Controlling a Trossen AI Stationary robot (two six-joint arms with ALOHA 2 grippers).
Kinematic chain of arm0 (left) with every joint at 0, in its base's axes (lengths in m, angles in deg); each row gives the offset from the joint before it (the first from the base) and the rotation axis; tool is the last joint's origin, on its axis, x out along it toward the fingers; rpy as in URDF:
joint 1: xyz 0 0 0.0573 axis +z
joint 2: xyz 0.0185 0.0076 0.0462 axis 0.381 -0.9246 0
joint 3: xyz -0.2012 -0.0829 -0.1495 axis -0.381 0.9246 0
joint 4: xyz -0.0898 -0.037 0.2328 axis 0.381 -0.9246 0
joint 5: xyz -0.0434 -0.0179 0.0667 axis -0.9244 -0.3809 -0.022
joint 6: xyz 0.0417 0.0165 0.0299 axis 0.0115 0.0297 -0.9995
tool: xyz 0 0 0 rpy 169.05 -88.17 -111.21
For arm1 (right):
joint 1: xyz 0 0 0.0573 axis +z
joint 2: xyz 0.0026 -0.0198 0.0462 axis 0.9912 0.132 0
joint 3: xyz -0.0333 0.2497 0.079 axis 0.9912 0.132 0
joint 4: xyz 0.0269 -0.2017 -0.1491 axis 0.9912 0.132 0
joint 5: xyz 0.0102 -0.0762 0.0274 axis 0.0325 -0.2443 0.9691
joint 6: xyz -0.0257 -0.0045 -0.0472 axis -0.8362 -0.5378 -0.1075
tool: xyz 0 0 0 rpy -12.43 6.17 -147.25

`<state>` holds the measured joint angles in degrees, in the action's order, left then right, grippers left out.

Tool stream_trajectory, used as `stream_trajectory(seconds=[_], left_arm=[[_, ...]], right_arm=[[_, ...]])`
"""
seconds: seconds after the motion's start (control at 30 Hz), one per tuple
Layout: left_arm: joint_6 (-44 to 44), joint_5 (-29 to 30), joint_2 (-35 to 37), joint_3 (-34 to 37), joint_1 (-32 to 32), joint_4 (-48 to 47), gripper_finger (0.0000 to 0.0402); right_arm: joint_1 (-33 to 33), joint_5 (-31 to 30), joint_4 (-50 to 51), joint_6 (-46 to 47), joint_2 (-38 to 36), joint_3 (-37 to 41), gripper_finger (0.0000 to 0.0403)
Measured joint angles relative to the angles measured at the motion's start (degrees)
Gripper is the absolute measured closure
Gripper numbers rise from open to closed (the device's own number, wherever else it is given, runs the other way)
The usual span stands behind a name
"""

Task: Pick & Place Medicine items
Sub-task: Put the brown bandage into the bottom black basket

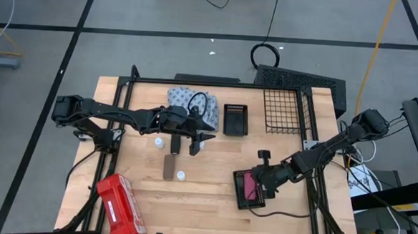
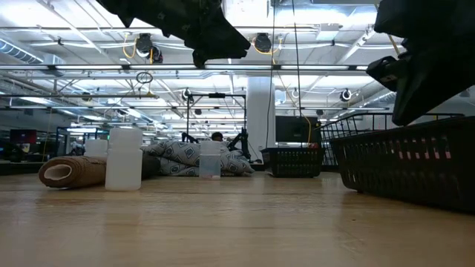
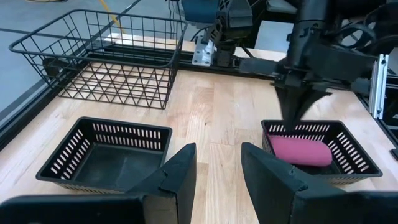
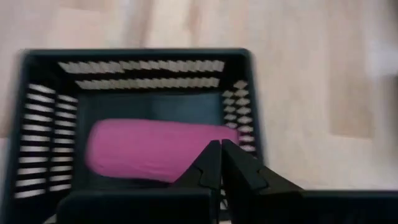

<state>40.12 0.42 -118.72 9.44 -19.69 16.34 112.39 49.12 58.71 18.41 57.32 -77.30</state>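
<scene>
The pink-red tube (image 4: 152, 151) lies in a black slotted basket (image 1: 250, 191) near the table's right side. My right gripper (image 4: 219, 163) is shut and points down over that basket, its tips just above the tube (image 3: 300, 152). The brown tube (image 1: 169, 166) lies on its side on the wood, with two white bottles (image 1: 159, 141) (image 1: 181, 176) standing beside it. My left gripper (image 3: 217, 171) is open and hovers over the table's middle (image 1: 199, 141), right of the bottles. The black tube shows partly, just beyond the brown tube. My right gripper points down from above with shut fingers (image 3: 297, 115) over one end of the pink-red tube. I cannot tell whether the tips touch the tube, which lies flat on the basket's floor.
A second small black basket (image 1: 235, 120) and a wire basket (image 1: 284, 110) stand toward the far edge. The blue-white cloth (image 1: 188, 98) lies far of my left gripper. The red case (image 1: 122, 207) sits at the near left corner. Bare wood lies between the two arms.
</scene>
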Motion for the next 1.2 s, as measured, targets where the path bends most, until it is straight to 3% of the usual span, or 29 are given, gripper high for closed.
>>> stream_trajectory(seconds=[0.23, 0.37, 0.47, 0.67, 0.87, 0.97, 1.2], left_arm=[[-1.0, 0.1, 0.1, 0.0, 0.0, -1.7, 0.0268], [0.1, 2.7, 4.5, -0.1, 0.2, -8.1, 0.0268], [1.4, 7.5, 8.7, 0.0, 0.2, -16.0, 0.0268], [8.8, 13.2, 13.9, 3.9, -1.9, -20.0, 0.0268], [22.3, 16.1, 16.4, 8.5, -5.1, -27.2, 0.0268], [31.3, 14.7, 17.0, 8.5, -8.2, -33.3, 0.0268], [53.2, 2.7, 16.5, 8.5, -16.7, -43.2, 0.0268]], right_arm=[[0.0, 1.6, -2.7, 0.3, -1.3, 0.0, 0.0402], [0.4, -0.4, -2.5, 4.3, -4.9, 0.0, 0.0402], [2.7, -6.7, -3.2, 3.9, -8.8, 0.7, 0.0402], [6.3, -20.0, -5.2, 1.8, -16.8, 5.2, 0.0403], [7.3, -31.6, -18.8, -7.5, -21.8, 12.2, 0.0403], [7.2, -33.0, -27.3, -14.0, -23.5, 16.5, 0.0403], [7.2, -33.0, -44.8, -24.6, -27.2, 25.3, 0.0403]])
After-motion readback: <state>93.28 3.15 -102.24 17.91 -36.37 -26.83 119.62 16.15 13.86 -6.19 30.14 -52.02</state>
